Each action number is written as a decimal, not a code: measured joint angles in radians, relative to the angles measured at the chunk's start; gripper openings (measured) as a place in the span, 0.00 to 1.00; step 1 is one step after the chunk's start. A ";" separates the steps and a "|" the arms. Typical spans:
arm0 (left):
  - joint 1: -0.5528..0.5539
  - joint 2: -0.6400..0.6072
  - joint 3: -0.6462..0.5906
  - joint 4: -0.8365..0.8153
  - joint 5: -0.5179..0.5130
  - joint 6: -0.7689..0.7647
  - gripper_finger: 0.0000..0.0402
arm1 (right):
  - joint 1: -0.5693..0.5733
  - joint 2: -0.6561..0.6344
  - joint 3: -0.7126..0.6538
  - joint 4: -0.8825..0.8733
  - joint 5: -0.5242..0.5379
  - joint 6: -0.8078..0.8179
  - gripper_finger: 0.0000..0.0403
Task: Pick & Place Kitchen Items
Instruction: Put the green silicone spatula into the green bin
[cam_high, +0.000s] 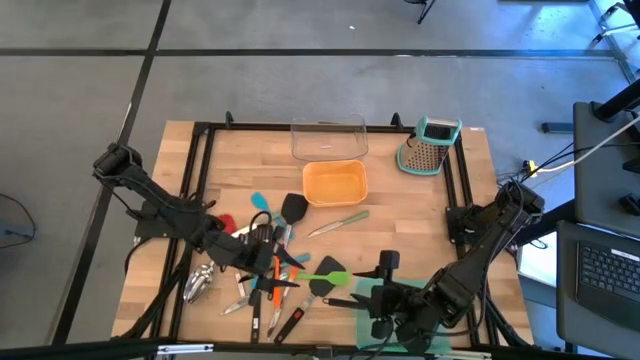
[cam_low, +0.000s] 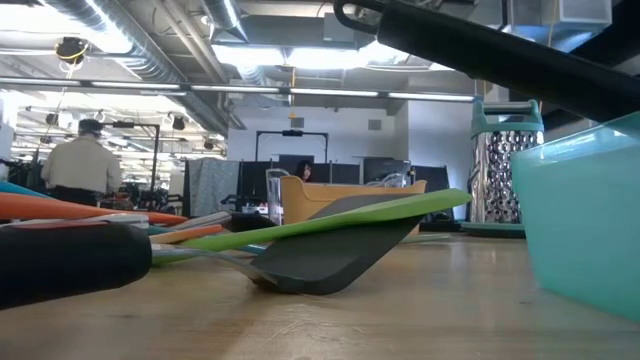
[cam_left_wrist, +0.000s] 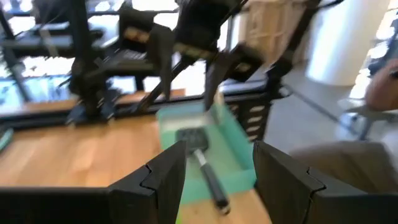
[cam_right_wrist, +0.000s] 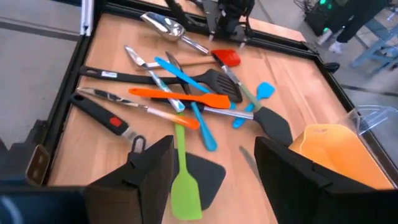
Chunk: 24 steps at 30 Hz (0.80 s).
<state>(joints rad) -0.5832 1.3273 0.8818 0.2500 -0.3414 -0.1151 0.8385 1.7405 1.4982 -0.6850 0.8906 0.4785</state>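
The kitchen items lie in a loose pile (cam_high: 270, 270) on the wooden table: an orange spatula (cam_right_wrist: 177, 96), blue tools, knives, a steel scoop (cam_right_wrist: 165, 25) and a green spatula (cam_right_wrist: 185, 186) resting across a black one (cam_right_wrist: 211, 177). Another black spatula (cam_left_wrist: 202, 155) lies in the teal tray (cam_left_wrist: 236, 143) at the near right. My left gripper (cam_high: 275, 262) hovers open above the pile, its fingers (cam_left_wrist: 168, 174) with nothing between them. My right gripper (cam_high: 378, 296) hangs open above the teal tray's left end and faces the pile, its fingers (cam_right_wrist: 155, 168) holding nothing.
An orange tray (cam_high: 335, 182) and a clear tray (cam_high: 328, 138) stand at the table's far middle. The steel grater with a teal top (cam_high: 432, 147) is at the far right. A black frame (cam_high: 200, 170) runs along the table's edges. People are in the room beyond.
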 joint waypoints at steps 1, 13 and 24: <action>-0.002 0.000 0.000 -0.016 -0.017 -0.010 0.45 | -0.007 0.000 0.000 0.003 0.000 0.000 0.56; 0.049 0.219 0.000 -0.122 0.035 -0.140 0.45 | -0.028 0.000 0.000 -0.005 -0.002 -0.036 0.56; 0.112 0.310 0.000 -0.212 0.118 -0.327 0.45 | -0.022 0.000 0.000 -0.026 -0.003 -0.061 0.56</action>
<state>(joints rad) -0.4713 1.6369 0.8818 0.0375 -0.2232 -0.4420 0.8162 1.7409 1.4982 -0.7111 0.8871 0.4171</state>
